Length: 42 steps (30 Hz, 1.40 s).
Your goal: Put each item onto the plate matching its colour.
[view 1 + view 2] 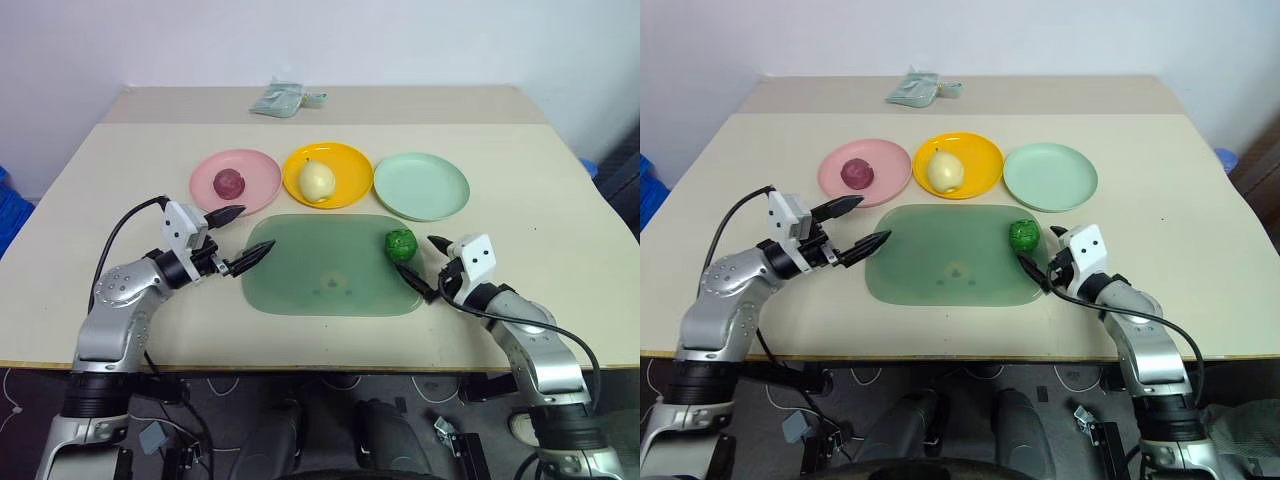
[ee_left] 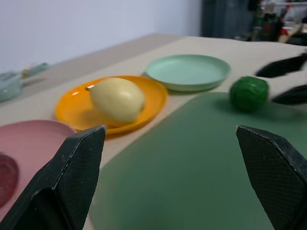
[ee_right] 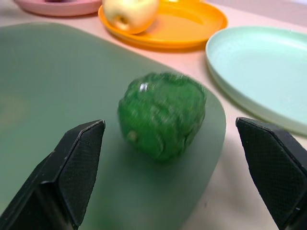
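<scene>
Green lump point(image 3: 162, 114) sits on the tray's point(image 1: 300, 280) corner, just before the right gripper point(image 1: 425, 265), jaws apart; last step: close in, grip, carry to mint plate point(image 1: 421, 185).

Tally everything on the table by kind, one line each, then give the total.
Plates: 3, pink, yellow, mint
Toy foods: 3, red ball, pear, green lump
Trays: 1, green tray
Crumpled bags: 1, bag at the far edge
Total: 8
</scene>
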Available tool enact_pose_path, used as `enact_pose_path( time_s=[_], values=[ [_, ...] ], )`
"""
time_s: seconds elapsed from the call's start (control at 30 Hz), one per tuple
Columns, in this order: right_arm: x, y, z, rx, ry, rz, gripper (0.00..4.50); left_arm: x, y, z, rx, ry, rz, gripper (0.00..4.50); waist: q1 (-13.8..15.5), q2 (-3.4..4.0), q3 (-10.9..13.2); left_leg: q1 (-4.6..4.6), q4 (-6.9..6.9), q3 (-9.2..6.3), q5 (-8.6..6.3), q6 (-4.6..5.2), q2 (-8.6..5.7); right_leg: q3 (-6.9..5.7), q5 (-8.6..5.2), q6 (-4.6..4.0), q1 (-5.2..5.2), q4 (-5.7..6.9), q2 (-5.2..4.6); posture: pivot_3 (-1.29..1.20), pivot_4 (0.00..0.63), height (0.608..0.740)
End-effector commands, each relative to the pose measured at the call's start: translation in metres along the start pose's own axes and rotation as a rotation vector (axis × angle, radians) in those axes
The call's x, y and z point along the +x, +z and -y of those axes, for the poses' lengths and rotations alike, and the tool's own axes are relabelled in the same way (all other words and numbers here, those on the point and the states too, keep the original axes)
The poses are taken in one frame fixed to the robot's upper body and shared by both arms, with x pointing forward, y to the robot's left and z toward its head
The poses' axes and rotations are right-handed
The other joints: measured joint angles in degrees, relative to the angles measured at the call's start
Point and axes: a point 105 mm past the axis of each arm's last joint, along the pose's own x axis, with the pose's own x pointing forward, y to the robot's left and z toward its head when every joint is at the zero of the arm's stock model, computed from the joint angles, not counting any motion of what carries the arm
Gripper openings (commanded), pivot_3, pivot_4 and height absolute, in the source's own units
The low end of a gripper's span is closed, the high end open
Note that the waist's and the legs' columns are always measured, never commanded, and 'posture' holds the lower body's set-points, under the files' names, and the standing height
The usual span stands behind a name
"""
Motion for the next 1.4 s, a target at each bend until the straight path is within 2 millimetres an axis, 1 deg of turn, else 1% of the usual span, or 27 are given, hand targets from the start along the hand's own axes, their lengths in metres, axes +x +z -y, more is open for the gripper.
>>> enact_pose_path(
  time_s=[0.03, 0.1, 0.27, 0.37, 0.5, 0.57, 0.77, 0.87, 0.97, 1.13, 1.2, 1.3, 1.4],
  values=[
    [0.005, 0.011, -0.002, -0.018, 0.018, 0.049, 4.5, -0.007, 0.01, 0.005, 0.03, -0.04, 0.018, 4.44, -0.03, 0.0, 0.0, 0.0, 0.0, 0.0, 0.0, 0.0, 0.0, 0.0, 0.0, 0.0, 0.0, 0.0, 0.0, 0.0, 0.15, 0.74],
    [0.007, 0.01, -0.003, -0.016, 0.025, 0.048, 4.5, -0.01, 0.008, 0.008, 0.03, -0.056, 0.009, 4.44, -0.04, 0.01, 0.0, 0.0, 0.0, 0.0, 0.0, 0.0, 0.0, 0.0, 0.0, 0.0, 0.0, -0.01, 0.0, 0.0, 0.15, 0.74],
    [0.01, 0.006, -0.005, 0.023, 0.042, 0.047, 4.5, -0.012, 0.007, 0.006, 0.036, -0.052, 0.007, 4.44, -0.03, 0.02, 0.01, 0.0, -0.01, 0.0, 0.0, 0.0, 0.0, 0.01, -0.01, -0.02, 0.0, -0.02, 0.0, 0.0, 0.15, 0.74],
    [0.011, 0.007, -0.003, 0.041, 0.041, 0.05, 3.67, -0.012, 0.007, 0.005, 0.035, -0.049, 0.008, 4.5, -0.03, 0.04, 0.02, 0.0, -0.02, 0.0, 0.0, 0.0, 0.0, 0.01, -0.01, -0.01, -0.01, -0.01, 0.0, 0.0, 0.15, 0.74],
    [0.01, 0.009, 0.0, 0.039, 0.028, 0.059, 1.8, -0.009, 0.006, 0.01, 0.035, -0.055, 0.009, 4.5, -0.02, 0.04, 0.02, 0.0, -0.02, 0.0, -0.01, 0.0, 0.0, 0.01, -0.01, -0.01, -0.01, -0.01, 0.0, 0.0, 0.15, 0.74],
    [0.01, 0.011, 0.002, 0.037, 0.022, 0.067, 1.8, -0.008, 0.006, 0.012, 0.036, -0.066, 0.007, 4.5, -0.02, 0.05, 0.02, 0.0, -0.02, 0.0, 0.0, 0.0, 0.0, 0.01, -0.01, -0.01, -0.01, -0.02, 0.0, 0.0, 0.15, 0.74],
    [0.019, 0.034, 0.018, 0.029, 0.013, 0.129, 1.8, -0.002, 0.015, 0.025, 0.029, -0.12, 0.004, 4.5, -0.09, 0.11, 0.06, 0.0, -0.03, 0.01, -0.01, 0.0, 0.0, 0.01, -0.01, -0.01, -0.02, -0.01, 0.0, 0.0, 0.15, 0.74],
    [0.031, 0.046, 0.038, -0.003, -0.002, 0.144, 1.8, 0.004, 0.024, 0.033, 0.022, -0.158, 0.005, 4.5, -0.12, 0.11, 0.06, 0.0, -0.03, 0.01, 0.0, 0.0, 0.0, 0.01, 0.0, -0.01, -0.02, -0.02, 0.0, 0.0, 0.15, 0.74],
    [0.049, 0.051, 0.059, -0.02, -0.038, 0.14, 1.8, 0.008, 0.03, 0.035, 0.022, -0.167, 0.004, 4.5, -0.19, 0.14, 0.08, 0.0, -0.04, 0.02, 0.0, 0.0, 0.0, 0.0, -0.01, -0.01, -0.01, -0.02, 0.0, 0.0, 0.15, 0.74],
    [0.077, 0.048, 0.086, -0.029, -0.117, 0.101, 1.8, 0.01, 0.036, 0.034, 0.024, -0.169, 0.004, 4.5, -0.35, 0.15, 0.09, 0.01, -0.09, 0.05, 0.01, -0.01, 0.0, 0.02, 0.0, -0.01, -0.04, -0.03, 0.02, 0.0, 0.15, 0.74],
    [0.085, 0.044, 0.09, -0.036, -0.128, 0.069, 1.8, 0.011, 0.037, 0.034, 0.03, -0.171, 0.006, 4.5, -0.44, 0.16, 0.1, 0.01, -0.1, 0.06, 0.02, -0.02, 0.0, 0.02, 0.0, -0.01, -0.05, -0.04, 0.02, 0.0, 0.15, 0.74],
    [0.09, 0.037, 0.095, -0.044, -0.146, 0.023, 2.84, 0.016, 0.04, 0.033, 0.044, -0.165, 0.016, 4.5, -0.55, 0.17, 0.1, 0.01, -0.14, 0.05, 0.07, -0.09, 0.0, 0.02, 0.0, -0.02, -0.05, -0.07, 0.02, 0.0, 0.15, 0.74],
    [0.09, 0.038, 0.097, -0.058, -0.151, 0.024, 4.28, 0.017, 0.041, 0.03, 0.059, -0.139, 0.026, 4.5, -0.6, 0.17, 0.1, 0.0, -0.16, 0.05, 0.18, -0.29, 0.0, 0.03, 0.0, -0.02, -0.05, -0.09, 0.02, 0.0, 0.15, 0.74]
  ],
)
